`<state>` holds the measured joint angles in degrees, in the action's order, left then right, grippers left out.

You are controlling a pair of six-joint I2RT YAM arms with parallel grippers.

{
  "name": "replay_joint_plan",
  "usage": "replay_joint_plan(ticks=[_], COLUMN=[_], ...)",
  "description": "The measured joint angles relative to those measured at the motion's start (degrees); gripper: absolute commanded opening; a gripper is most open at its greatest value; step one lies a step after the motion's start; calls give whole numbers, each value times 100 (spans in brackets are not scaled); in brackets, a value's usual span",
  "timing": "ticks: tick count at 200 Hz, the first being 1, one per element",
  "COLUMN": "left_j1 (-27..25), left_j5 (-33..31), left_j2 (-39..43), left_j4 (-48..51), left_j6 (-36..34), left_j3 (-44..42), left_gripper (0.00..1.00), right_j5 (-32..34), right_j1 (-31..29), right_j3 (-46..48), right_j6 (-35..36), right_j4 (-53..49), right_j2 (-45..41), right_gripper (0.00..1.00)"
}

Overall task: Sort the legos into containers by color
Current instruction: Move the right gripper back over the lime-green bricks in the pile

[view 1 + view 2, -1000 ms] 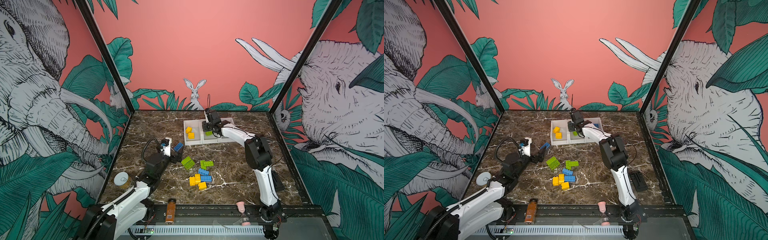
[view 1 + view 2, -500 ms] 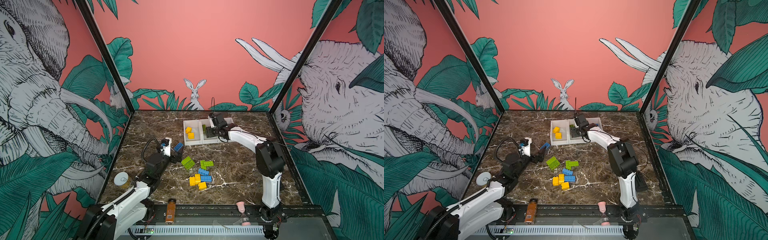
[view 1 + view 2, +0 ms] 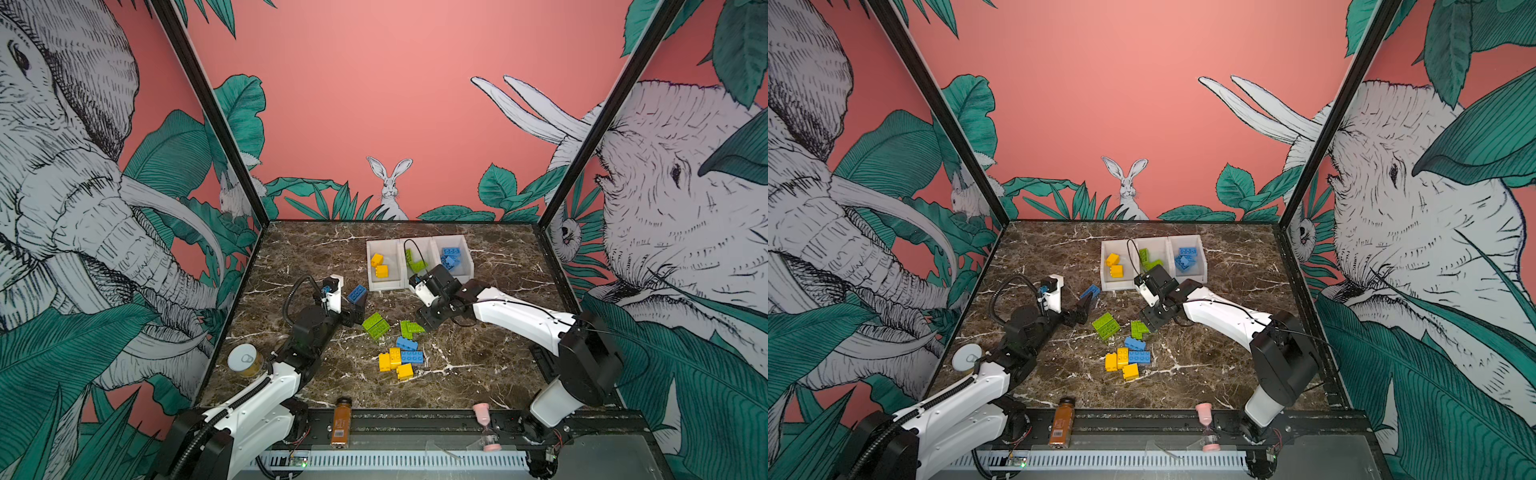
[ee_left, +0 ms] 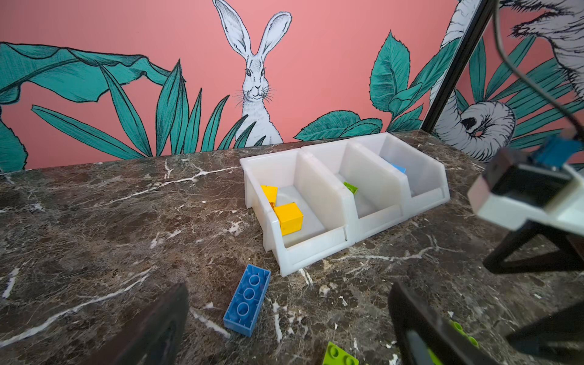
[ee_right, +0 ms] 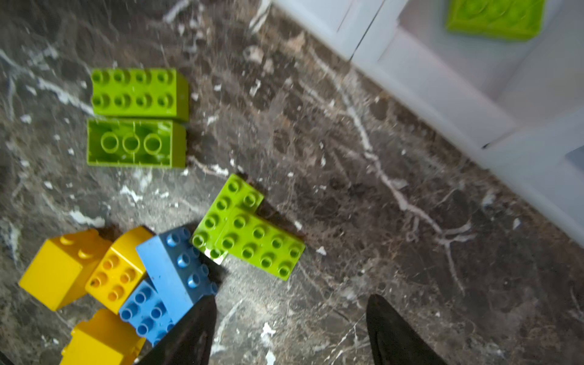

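A round lidded tin (image 3: 245, 360) sits at the marble tabletop's (image 3: 478, 353) left edge. The left gripper (image 4: 289, 286), spread and empty, faces a blue oblong plastic brick (image 4: 247, 300). Loose yellow, lime and blue legos (image 3: 411, 356) cluster mid-tabletop. The right gripper (image 5: 292, 300), spread and empty, hangs between them and three white plastic containers (image 3: 384, 286).

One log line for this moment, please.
left gripper: open, empty, near lone blue lego | right gripper: open, empty, by loose legos | containers: yellow, green, blue started

Bare marble (image 3: 478, 368) lies right of the lego pile (image 3: 401, 358). The white bins (image 3: 384, 286) wall the far middle; a blue brick (image 3: 356, 294) seemingly lies just clear of them.
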<state>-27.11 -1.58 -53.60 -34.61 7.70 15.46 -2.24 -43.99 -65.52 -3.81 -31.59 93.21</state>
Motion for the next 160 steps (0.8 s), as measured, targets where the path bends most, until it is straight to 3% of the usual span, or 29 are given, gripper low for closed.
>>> replay_joint_plan(ticks=[160], left_j1=[0], left_j5=[52], left_j2=[0], left_j4=[2], left_j6=[0], left_j3=[2], left_gripper=[99], right_j5=[48], right_j1=[-396], right_j3=[-90], right_j6=[-321], right_j4=[800], right_j2=[1093], right_gripper=[80])
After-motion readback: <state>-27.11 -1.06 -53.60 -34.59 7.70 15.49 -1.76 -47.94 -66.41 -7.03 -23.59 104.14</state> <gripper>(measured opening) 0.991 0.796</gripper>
